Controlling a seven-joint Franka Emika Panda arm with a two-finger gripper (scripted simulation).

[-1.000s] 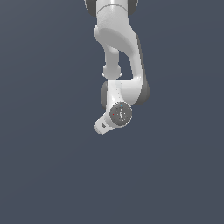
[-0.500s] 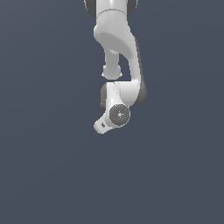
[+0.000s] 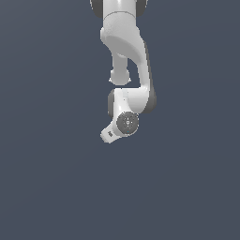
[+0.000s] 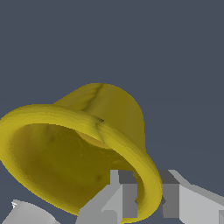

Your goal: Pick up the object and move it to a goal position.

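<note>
The object, a yellow cup [image 4: 65, 157] with a raised rim band, fills the wrist view with its open end toward the camera. My gripper [image 4: 146, 186] is shut on the cup's wall at the rim. One grey finger [image 4: 120, 194] is inside the cup and the other [image 4: 175, 194] is outside. In the exterior view only the white arm and its hand [image 3: 123, 123] show. The cup and the fingers are hidden under the hand there.
A plain dark grey surface [image 3: 51, 178] lies all around the arm in both views. No other objects show.
The hand has shifted slightly lower in the exterior view and the elbow has moved a little. The grip cannot be compared, as no earlier wrist frame is given.
</note>
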